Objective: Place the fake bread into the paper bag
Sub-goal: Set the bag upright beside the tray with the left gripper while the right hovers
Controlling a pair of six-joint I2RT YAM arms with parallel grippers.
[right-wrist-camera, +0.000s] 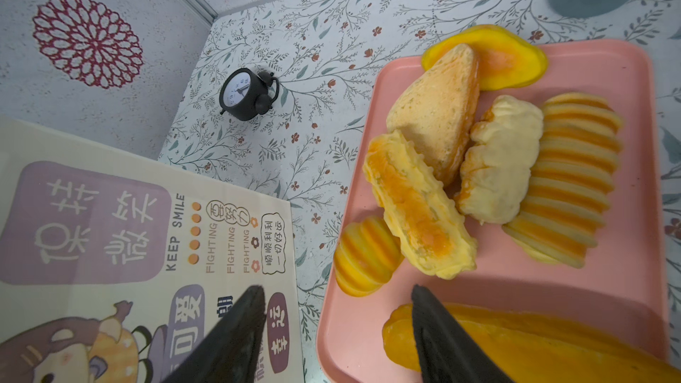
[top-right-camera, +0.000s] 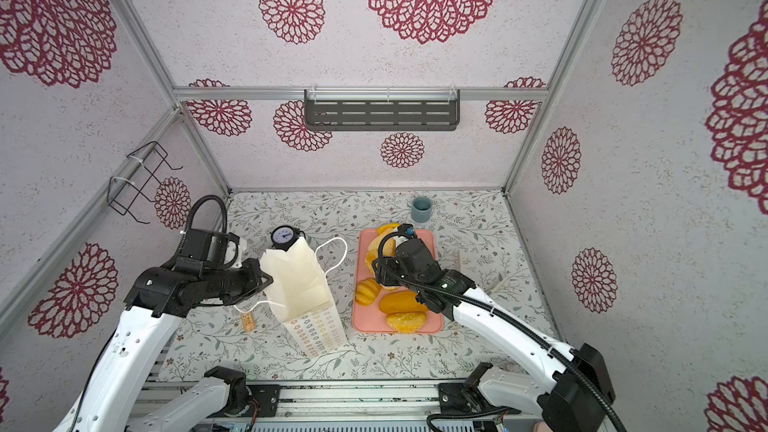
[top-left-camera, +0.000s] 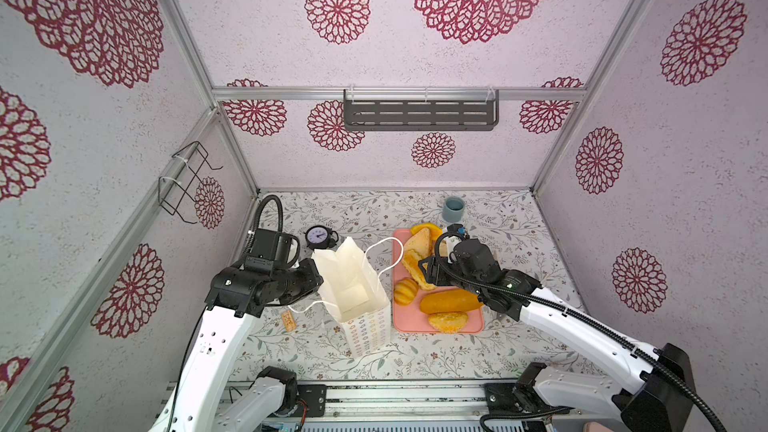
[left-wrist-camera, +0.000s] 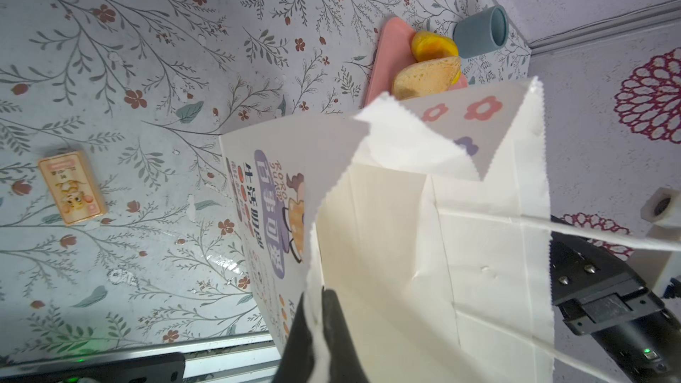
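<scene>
The white paper bag (top-left-camera: 357, 284) (top-right-camera: 303, 284) stands open at mid-table, tilted, with its cartoon print visible in the wrist views (left-wrist-camera: 280, 215) (right-wrist-camera: 110, 233). My left gripper (top-left-camera: 318, 284) (left-wrist-camera: 317, 294) is shut on the bag's left rim, paper pinched between the fingers. The fake bread lies on a pink tray (top-left-camera: 409, 317) (right-wrist-camera: 552, 281) to the bag's right: a long loaf (top-left-camera: 449, 302) (right-wrist-camera: 552, 344), a ridged bun (top-left-camera: 405, 291) (right-wrist-camera: 365, 256), a triangular piece (top-left-camera: 417, 241) (right-wrist-camera: 435, 116) and others. My right gripper (top-left-camera: 424, 270) (right-wrist-camera: 337, 291) hangs open above the tray's left edge, holding nothing.
A black alarm clock (top-left-camera: 319, 236) stands behind the bag, and a blue-grey cup (top-left-camera: 453, 208) behind the tray. A small tan cracker-like piece (top-left-camera: 288, 320) (left-wrist-camera: 72, 186) lies left of the bag. Walls enclose the table on three sides.
</scene>
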